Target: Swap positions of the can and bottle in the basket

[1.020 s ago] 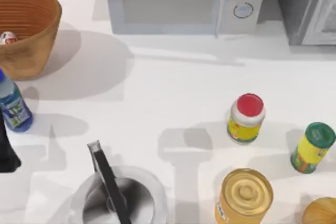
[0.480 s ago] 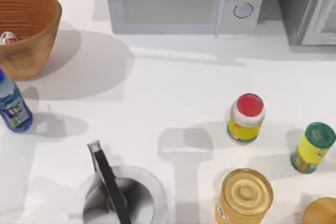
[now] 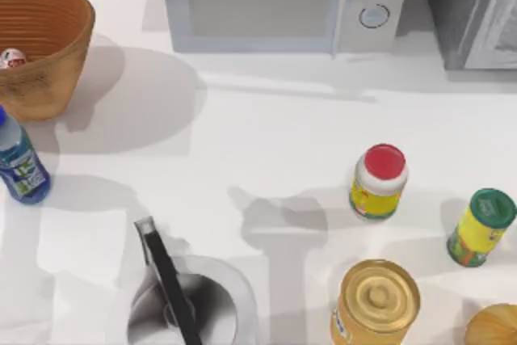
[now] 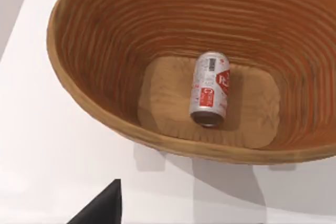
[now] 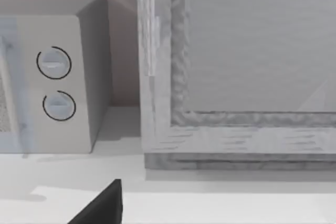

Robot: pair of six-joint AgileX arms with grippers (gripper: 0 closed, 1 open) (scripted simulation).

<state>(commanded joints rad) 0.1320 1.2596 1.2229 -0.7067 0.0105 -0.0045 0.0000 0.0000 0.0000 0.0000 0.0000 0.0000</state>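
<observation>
The orange-brown wicker basket (image 3: 50, 34) stands at the table's far left corner. The small white and red can (image 3: 11, 58) lies on its side on the basket's floor; the left wrist view looks down on the can (image 4: 210, 88) inside the basket (image 4: 94, 56). The blue-capped bottle (image 3: 22, 166) stands upright on the table in front of the basket, at the left edge. A dark bit of my left gripper (image 4: 102, 209) shows above the table just outside the basket's rim. A dark bit of my right gripper (image 5: 102, 205) shows facing the back right of the table.
A microwave (image 3: 275, 2) and a grey cabinet (image 3: 477, 10) line the back. A red-capped jar (image 3: 378, 182), a green-capped jar (image 3: 481, 228) and a gold-lidded yellow tin (image 3: 376, 300) stand front right. A grey pot (image 3: 182, 309) with a dark handle sits front centre.
The dark left arm seen at the top view's left edge beside the bottle one second ago has left that view. The bottle and can have stayed put.
</observation>
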